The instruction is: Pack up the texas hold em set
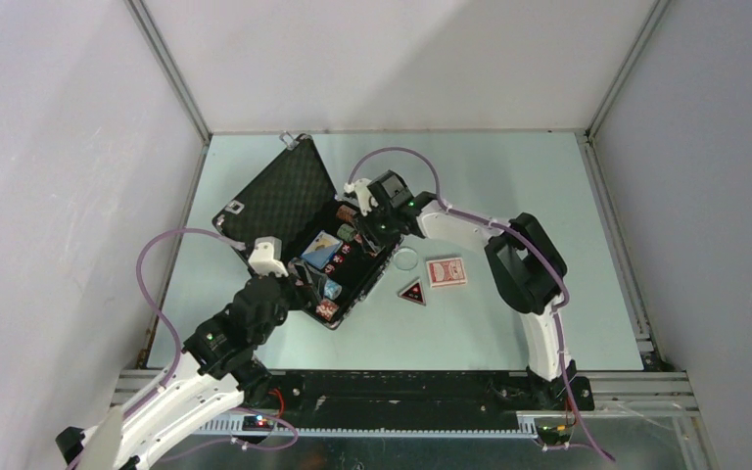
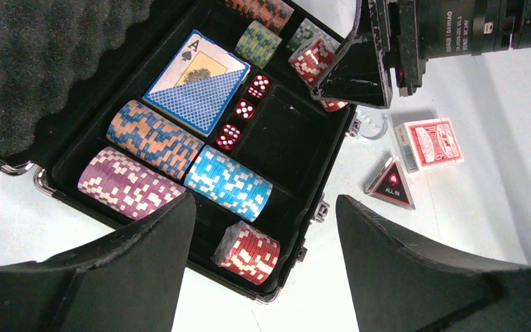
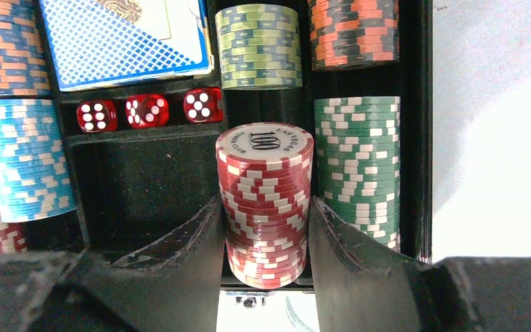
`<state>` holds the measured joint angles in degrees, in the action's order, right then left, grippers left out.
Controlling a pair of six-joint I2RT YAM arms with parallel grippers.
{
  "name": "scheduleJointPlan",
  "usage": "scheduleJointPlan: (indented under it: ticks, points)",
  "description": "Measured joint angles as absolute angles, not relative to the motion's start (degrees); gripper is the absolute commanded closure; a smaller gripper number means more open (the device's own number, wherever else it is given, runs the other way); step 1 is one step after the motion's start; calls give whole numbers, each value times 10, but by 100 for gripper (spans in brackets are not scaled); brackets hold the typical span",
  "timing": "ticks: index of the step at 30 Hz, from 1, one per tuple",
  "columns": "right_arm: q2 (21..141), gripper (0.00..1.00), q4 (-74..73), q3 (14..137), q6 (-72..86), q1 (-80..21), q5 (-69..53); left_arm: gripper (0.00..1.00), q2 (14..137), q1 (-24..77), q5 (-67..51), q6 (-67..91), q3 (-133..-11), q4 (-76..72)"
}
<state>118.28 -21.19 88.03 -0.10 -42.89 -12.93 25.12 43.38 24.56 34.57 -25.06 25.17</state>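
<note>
Case mostly packed, pieces left

Right hand point(image 3: 264, 228) grips a red chip stack point(image 3: 266, 173) over the open case point(image 2: 283, 138); left hand point(image 2: 264, 228) hangs open. Chips point(image 2: 228, 183), blue deck point(image 2: 197, 79) and dice point(image 2: 245, 109) are in; red deck point(image 2: 432, 142) and triangle point(image 2: 390, 183) lie on the table point(image 1: 509, 323).

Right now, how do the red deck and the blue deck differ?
Place: the blue deck lies in the case; the red deck lies on the table outside it, by the triangle.
Look: the blue deck's box is blue-patterned with an ace of spades; the red deck's is red.
Shared: both lie flat, neither gripped.
</note>
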Motion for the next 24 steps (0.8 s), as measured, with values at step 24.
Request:
scheduleJointPlan:
  ticks: [24]
  points:
    - [995, 29, -144, 749, 76, -369, 28, 19, 258, 434, 250, 345, -251, 249]
